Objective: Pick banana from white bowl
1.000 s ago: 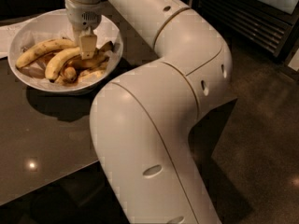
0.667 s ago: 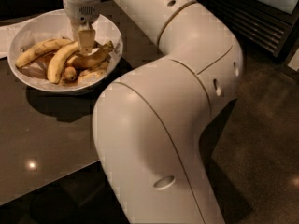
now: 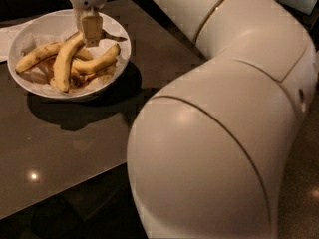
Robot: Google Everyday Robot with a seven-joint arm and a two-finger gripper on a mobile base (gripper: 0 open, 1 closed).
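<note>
The white bowl [image 3: 122, 46] stands at the back left of the dark table and holds several bananas. The banana [image 3: 62, 66], long, curved and bright yellow, lies near the bowl's middle with its lower end down in the bowl. My gripper [image 3: 90, 31] hangs at a slight tilt over the bowl and is shut on the banana's upper end, which stands tilted up against it. A brown-speckled banana [image 3: 35, 57] lies to the left and another banana [image 3: 98, 62] to the right.
My arm's big white elbow and forearm [image 3: 214, 148] fill the right and front of the view. The dark table [image 3: 65, 153] ends at a front edge near the bottom left. White paper [image 3: 6, 36] lies left of the bowl.
My gripper has moved up over the bowl, and the banana's upper end has come up with it. The arm's elbow has shifted.
</note>
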